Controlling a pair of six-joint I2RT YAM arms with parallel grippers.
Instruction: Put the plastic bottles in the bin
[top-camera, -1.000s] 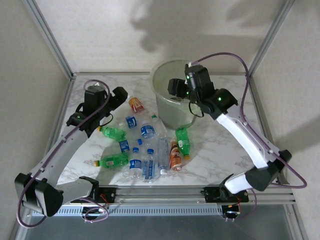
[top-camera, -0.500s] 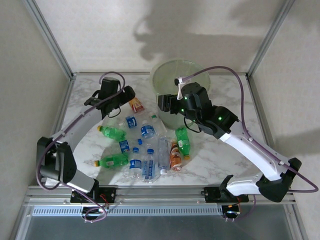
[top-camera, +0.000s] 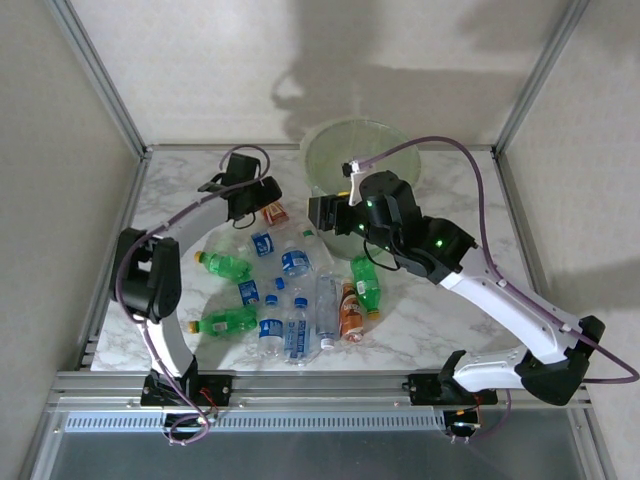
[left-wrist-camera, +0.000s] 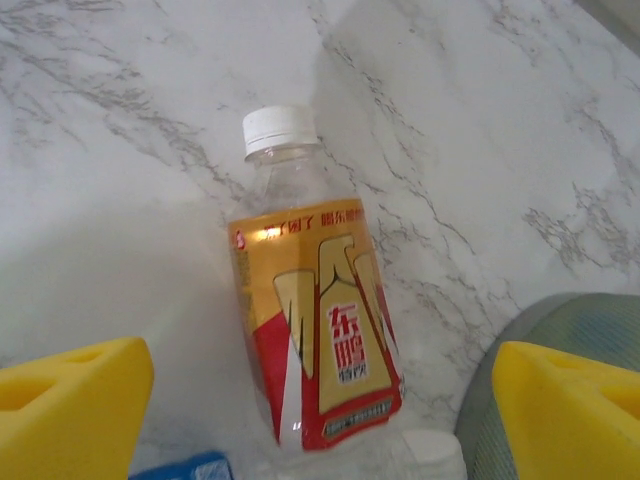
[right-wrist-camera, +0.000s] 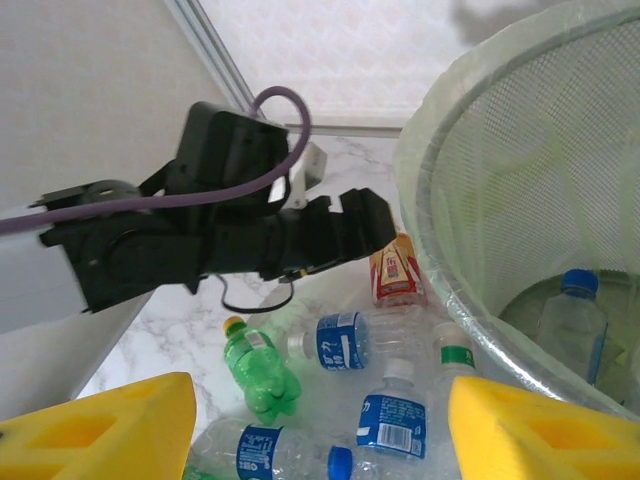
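The left gripper (top-camera: 268, 196) has swung out to the far end of the plastic bottles (top-camera: 292, 300) and hangs wide and empty over the orange-labelled bottle (left-wrist-camera: 318, 340), which lies just left of the bin (top-camera: 362, 124). The right gripper (top-camera: 325, 213), pads apart and empty, has drawn back from over the bin to its near-left rim, so that bottle looks next to go in
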